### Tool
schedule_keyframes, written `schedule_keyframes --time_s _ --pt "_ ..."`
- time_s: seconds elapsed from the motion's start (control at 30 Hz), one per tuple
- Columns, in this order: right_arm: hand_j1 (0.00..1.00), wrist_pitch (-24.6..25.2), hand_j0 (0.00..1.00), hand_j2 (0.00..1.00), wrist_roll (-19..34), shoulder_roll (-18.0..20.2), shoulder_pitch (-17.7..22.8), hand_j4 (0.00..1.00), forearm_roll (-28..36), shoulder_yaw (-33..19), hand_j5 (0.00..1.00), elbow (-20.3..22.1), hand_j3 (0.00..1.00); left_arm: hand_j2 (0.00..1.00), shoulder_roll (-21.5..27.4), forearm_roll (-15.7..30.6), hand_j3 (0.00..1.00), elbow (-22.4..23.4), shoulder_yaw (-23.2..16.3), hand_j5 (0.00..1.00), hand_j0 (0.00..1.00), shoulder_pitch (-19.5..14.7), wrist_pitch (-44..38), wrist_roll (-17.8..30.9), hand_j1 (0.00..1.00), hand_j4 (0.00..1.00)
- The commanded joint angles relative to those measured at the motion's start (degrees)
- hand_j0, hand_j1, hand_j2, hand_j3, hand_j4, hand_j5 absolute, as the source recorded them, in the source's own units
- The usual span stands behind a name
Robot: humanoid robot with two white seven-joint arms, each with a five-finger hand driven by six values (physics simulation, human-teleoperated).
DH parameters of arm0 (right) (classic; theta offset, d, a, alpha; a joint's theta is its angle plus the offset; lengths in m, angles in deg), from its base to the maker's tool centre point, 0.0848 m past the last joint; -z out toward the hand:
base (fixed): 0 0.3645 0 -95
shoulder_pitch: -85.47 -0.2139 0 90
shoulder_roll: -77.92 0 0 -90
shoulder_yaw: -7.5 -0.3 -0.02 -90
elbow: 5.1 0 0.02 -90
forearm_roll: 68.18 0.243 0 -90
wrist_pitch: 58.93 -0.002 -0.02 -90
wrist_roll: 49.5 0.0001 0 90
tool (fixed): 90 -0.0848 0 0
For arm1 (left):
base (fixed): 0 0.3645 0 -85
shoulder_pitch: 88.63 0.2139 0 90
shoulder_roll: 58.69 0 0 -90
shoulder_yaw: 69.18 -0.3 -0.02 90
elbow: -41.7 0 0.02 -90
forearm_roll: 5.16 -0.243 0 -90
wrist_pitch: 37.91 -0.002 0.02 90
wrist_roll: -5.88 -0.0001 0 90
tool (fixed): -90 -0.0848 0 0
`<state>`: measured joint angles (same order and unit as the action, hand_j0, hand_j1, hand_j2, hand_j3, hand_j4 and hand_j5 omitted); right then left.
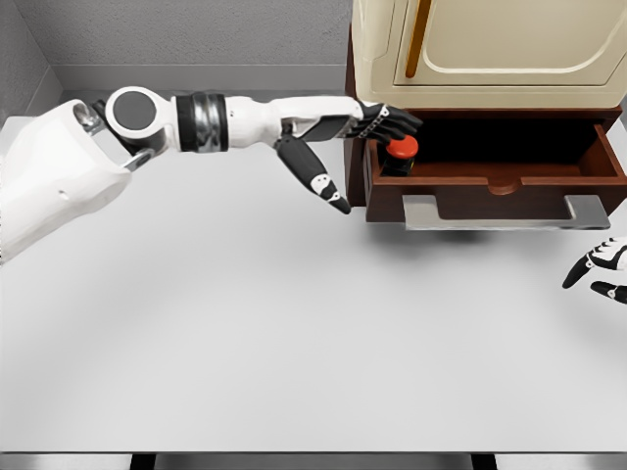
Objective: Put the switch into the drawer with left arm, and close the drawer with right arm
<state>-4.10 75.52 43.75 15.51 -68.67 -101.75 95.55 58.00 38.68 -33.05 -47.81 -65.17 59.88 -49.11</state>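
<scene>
Drawer (495, 182): you see it pulled out from under the cabinet (490, 49), open toward you, dark brown wood with a shadowed inside

Drawer contents: the switch (403, 150) is the only thing you can make out inside; it sits at the left end, close to the left wall, with its red round top showing above the front edge and a dark base below it; the rest of the inside to the right looks like bare dark floor

Handle (505, 211): a flat grey bar across the drawer front, hanging just over the table (294, 343)

Cabinet: cream body with a rounded door panel and a thin brown strip running upright on it; it stands at the far right of the table, directly above the drawer

Left arm: it comes in from your left and stretches across the far part of the table to the drawer's left end

Left hand (377, 125): its dark fingers (402, 121) reach over the drawer's left wall and curl loosely above the switch, touching or nearly touching the red top; you cannot tell whether they grip it or have let go; the thumb (315, 176) points down and away toward the table, well clear of the switch

Right hand (600, 266): only part shows at the right edge, below and right of the handle and apart from it; the visible fingers are loosely spread and hold nothing

Table: plain pale surface, with the drawer's shadow falling under the handle
</scene>
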Motion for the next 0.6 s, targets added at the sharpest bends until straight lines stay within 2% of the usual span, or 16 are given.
schedule_keyframes --time_s 0.0,0.1,0.57 --pt "0.52 0.17 0.52 0.52 -0.02 0.07 0.00 0.52 0.40 0.01 0.52 0.07 0.52 1.00 -0.85 -0.08 1.00 0.13 0.07 1.00 1.00 0.00 -0.05 0.00 1.00 1.00" --pt "0.52 0.17 0.52 0.52 -0.02 0.07 0.00 0.52 0.40 0.01 0.52 0.07 0.52 1.00 -2.52 -0.43 1.00 2.41 -0.01 1.00 1.00 0.35 -0.05 0.00 1.00 1.00" --pt "0.52 0.17 0.52 0.52 -0.02 0.07 0.00 0.52 0.49 0.01 0.52 0.07 0.52 1.00 -8.23 -2.80 1.00 1.80 0.34 1.00 1.00 -0.53 0.39 0.00 1.00 1.00"
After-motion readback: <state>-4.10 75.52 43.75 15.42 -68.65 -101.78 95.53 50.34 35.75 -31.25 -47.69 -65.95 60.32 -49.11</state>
